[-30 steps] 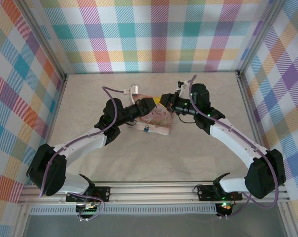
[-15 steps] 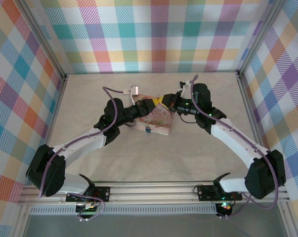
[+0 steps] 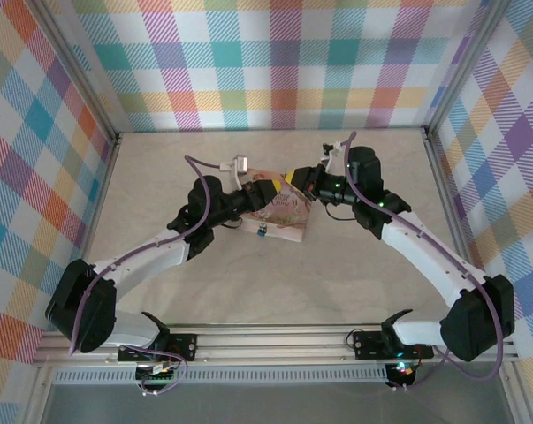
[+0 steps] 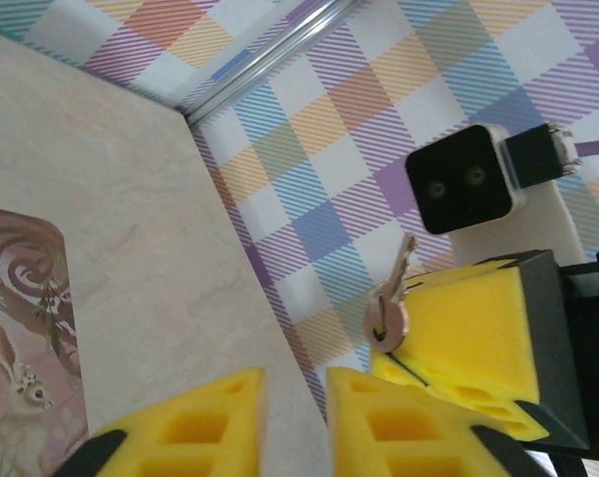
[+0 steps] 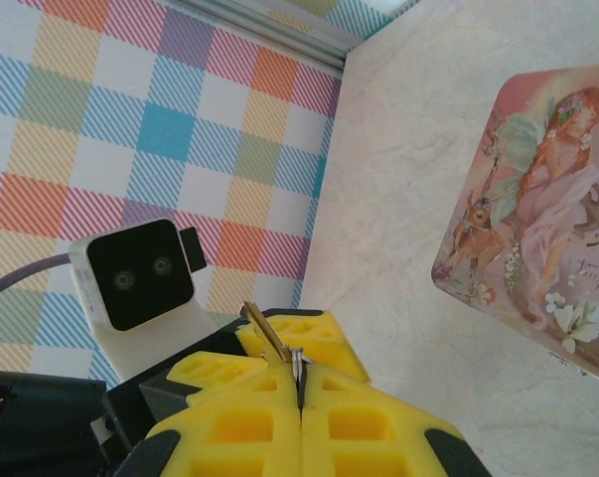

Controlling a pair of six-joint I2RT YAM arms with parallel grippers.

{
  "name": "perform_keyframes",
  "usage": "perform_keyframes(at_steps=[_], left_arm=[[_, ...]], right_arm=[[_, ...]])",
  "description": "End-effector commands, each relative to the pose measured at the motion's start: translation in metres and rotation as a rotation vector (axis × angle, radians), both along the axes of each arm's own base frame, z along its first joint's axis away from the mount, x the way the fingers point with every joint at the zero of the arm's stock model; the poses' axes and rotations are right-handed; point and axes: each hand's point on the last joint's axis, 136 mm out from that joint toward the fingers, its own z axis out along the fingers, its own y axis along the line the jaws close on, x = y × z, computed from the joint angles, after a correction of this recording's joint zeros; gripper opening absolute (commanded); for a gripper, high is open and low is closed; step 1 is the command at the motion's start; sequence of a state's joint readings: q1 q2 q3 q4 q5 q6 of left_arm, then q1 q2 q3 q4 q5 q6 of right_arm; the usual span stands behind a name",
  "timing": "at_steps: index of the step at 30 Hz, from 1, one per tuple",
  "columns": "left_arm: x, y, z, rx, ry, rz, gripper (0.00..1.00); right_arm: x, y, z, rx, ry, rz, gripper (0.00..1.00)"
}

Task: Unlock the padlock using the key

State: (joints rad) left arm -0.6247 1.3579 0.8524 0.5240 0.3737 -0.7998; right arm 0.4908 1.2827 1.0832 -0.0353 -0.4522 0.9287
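I've got my right claw [image 5: 301,378] clamped on the key [image 4: 390,298], blade poking free, and my left claw [image 4: 296,388] slightly parted, empty, just beside it, set for a handover, I reckon.

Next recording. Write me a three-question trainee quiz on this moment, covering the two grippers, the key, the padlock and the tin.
1. True or false: the left gripper is holding the small brass-coloured metal key.
2. Where is the tiny blue padlock with a silvery shackle? A) at the near edge of the pink rectangular picture tin; B) in the right gripper; C) against the back wall.
3. Fill in: the right gripper is ____ on the key.
Key: 1 false; 2 A; 3 shut.
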Motion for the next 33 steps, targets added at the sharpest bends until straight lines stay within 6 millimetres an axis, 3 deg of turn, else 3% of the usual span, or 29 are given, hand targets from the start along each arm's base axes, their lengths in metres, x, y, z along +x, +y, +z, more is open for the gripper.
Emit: perform_keyframes(at_steps=[1, 7, 13, 26, 33], left_arm=[[-0.005, 0.012, 0.034, -0.040, -0.080, 0.023, 0.31], [-0.012, 0.015, 0.056, -0.054, -0.135, 0.008, 0.48], [-0.013, 0.001, 0.047, 0.008, -0.146, -0.032, 0.53], [0.003, -0.010, 0.032, 0.038, -0.113, -0.025, 0.52], [0.006, -0.014, 0.026, 0.044, -0.101, -0.030, 0.34]], right_arm=[[-0.007, -0.007, 0.014, -0.062, -0.102, 0.024, 0.00], [-0.009, -0.010, 0.004, -0.140, -0.108, 0.036, 0.00], [-0.013, -0.002, -0.002, -0.173, -0.090, 0.078, 0.00], [-0.024, 0.011, -0.006, -0.211, -0.092, 0.142, 0.00], [-0.026, 0.015, -0.005, -0.208, -0.096, 0.155, 0.00]])
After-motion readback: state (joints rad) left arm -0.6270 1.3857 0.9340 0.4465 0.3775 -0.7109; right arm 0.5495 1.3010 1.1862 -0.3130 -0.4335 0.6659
